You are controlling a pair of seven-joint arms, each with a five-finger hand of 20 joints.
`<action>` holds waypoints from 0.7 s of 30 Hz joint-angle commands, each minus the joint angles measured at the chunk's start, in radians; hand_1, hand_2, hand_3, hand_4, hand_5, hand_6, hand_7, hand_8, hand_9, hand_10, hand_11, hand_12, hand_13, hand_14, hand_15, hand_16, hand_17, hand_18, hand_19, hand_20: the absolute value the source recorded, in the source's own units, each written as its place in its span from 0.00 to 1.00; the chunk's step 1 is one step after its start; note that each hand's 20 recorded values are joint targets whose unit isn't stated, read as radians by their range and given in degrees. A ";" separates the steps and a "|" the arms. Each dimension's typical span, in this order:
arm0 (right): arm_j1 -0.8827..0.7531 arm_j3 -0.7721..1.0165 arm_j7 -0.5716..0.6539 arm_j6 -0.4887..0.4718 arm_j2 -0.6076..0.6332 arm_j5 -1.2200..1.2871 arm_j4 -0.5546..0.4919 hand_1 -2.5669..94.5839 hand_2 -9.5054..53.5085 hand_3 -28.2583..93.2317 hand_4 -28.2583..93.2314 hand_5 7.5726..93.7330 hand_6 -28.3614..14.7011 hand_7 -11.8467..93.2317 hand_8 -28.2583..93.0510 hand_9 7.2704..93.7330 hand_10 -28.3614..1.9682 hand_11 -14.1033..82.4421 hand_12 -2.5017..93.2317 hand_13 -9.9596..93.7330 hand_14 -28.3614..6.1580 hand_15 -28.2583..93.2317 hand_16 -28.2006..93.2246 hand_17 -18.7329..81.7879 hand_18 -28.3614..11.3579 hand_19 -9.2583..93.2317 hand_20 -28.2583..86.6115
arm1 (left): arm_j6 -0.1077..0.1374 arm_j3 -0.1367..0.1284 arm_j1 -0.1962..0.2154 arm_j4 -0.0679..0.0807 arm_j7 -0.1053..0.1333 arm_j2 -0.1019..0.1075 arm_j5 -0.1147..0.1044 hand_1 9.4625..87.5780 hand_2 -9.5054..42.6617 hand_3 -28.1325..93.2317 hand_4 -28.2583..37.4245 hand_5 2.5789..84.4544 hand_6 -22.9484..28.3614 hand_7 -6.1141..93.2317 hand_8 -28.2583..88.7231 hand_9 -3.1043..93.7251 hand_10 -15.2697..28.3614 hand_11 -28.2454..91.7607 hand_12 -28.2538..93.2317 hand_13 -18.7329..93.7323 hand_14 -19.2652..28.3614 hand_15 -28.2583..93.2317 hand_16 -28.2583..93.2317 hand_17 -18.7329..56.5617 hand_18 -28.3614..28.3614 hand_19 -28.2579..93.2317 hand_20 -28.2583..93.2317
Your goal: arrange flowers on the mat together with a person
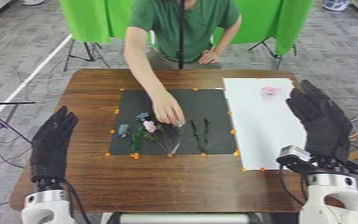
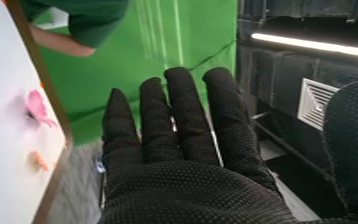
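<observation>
Black-gloved left hand (image 1: pixel 51 145) and right hand (image 1: pixel 324 120), fingers straight, empty; pink-petalled flower (image 1: pixel 270 91), twelve o'clock on white sheet (image 1: pixel 266 130), wants light pinching.

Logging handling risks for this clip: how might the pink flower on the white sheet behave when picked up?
The pink flower looks small and thin-petalled, so it is probably light. Its petals would likely bend or crush under a firm pinch. It lies on the flat white sheet with petals spread, so a nudge might slide rather than roll it.
</observation>
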 commanded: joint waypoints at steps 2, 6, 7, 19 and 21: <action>0.000 0.001 0.001 0.021 0.001 0.002 0.006 0.13 0.22 0.88 0.08 0.43 0.60 0.21 0.15 0.45 0.43 0.20 0.13 0.40 0.50 0.32 0.32 0.36 0.42 0.14 0.50 | -0.016 0.002 0.007 0.003 -0.004 0.001 -0.001 0.29 0.05 0.77 0.17 0.49 0.50 0.22 0.18 0.45 0.63 0.35 0.33 0.46 0.68 0.31 0.23 0.38 0.64 0.25 0.36; 0.004 -0.008 0.004 0.012 0.001 -0.005 0.010 0.13 0.22 0.88 0.08 0.44 0.60 0.21 0.16 0.45 0.43 0.20 0.13 0.40 0.50 0.32 0.32 0.37 0.42 0.14 0.50 | -0.020 0.001 0.003 0.002 -0.004 -0.001 0.002 0.29 0.06 0.77 0.17 0.49 0.50 0.22 0.18 0.45 0.63 0.35 0.33 0.46 0.68 0.31 0.23 0.38 0.64 0.25 0.36; 0.003 -0.008 0.004 0.011 0.000 -0.005 0.011 0.13 0.22 0.88 0.08 0.44 0.60 0.21 0.16 0.45 0.43 0.20 0.13 0.40 0.50 0.32 0.32 0.37 0.42 0.14 0.50 | -0.020 0.000 0.003 0.001 -0.005 -0.001 0.002 0.28 0.06 0.77 0.17 0.49 0.50 0.22 0.18 0.45 0.63 0.35 0.33 0.46 0.68 0.31 0.23 0.37 0.64 0.25 0.36; 0.022 -0.002 -0.064 -0.033 0.014 -0.003 0.041 0.12 0.16 0.89 0.08 0.46 0.62 0.22 0.16 0.47 0.45 0.21 0.14 0.40 0.56 0.32 0.32 0.37 0.42 0.14 0.50 | -0.030 0.003 -0.008 0.011 -0.014 0.006 -0.008 0.28 0.06 0.77 0.16 0.49 0.50 0.22 0.18 0.45 0.63 0.35 0.33 0.46 0.68 0.31 0.23 0.37 0.64 0.25 0.36; 0.033 -0.009 -0.065 -0.029 0.023 -0.012 0.043 0.12 0.14 0.89 0.08 0.46 0.63 0.22 0.15 0.47 0.45 0.21 0.14 0.40 0.56 0.32 0.31 0.37 0.42 0.14 0.50 | -0.029 0.003 -0.009 0.011 -0.012 0.010 -0.015 0.28 0.06 0.77 0.16 0.49 0.50 0.22 0.18 0.45 0.63 0.35 0.33 0.46 0.68 0.31 0.23 0.37 0.64 0.25 0.36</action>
